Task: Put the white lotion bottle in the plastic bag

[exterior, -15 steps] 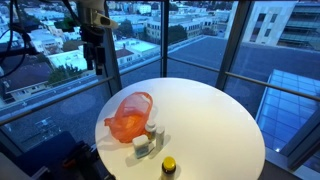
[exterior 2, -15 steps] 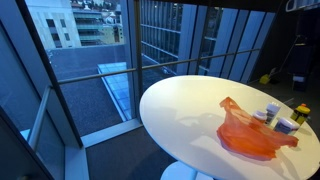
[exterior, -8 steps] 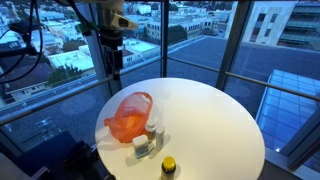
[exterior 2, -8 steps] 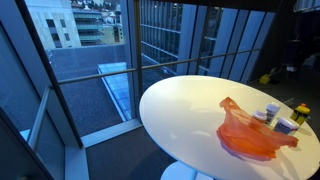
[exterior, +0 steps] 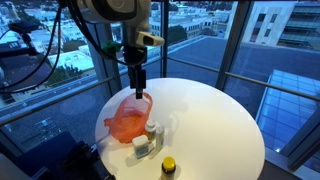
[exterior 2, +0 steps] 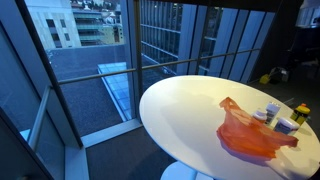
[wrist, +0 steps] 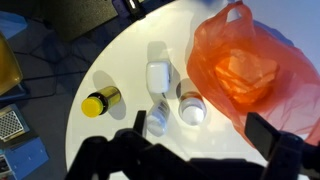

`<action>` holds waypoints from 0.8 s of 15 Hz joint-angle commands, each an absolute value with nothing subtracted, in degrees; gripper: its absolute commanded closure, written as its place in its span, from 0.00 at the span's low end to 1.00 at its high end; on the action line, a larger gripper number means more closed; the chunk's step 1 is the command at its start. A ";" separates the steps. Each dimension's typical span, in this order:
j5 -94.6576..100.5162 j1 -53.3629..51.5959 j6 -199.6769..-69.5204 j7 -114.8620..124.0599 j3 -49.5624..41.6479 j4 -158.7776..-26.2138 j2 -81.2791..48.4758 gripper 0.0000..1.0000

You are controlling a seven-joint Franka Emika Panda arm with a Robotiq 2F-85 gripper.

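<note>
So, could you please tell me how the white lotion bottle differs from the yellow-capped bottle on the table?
The white lotion bottle is white all over; the yellow-capped bottle has a dark body under a yellow cap. The white lotion bottle sits in the cluster beside the orange plastic bag; the yellow-capped bottle stands apart, nearer the table edge. Both rest on the table, outside the bag, untouched.

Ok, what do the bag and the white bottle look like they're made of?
The bag looks like thin orange plastic film: translucent and crinkled, with light showing through its folds. The white bottle is probably opaque plastic with a smooth, fairly matte skin, though it is too small here to be sure.
</note>
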State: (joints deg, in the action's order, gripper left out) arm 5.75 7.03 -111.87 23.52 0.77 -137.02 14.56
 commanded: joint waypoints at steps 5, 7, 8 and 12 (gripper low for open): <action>13.53 10.09 -124.88 22.40 -3.69 -140.70 11.30 0.00; 12.40 9.58 -123.76 23.15 -3.67 -140.32 11.02 0.00; 12.51 9.63 -124.10 23.13 -3.81 -140.41 10.82 0.00; 12.04 9.82 -126.37 22.31 -4.39 -140.74 10.06 0.00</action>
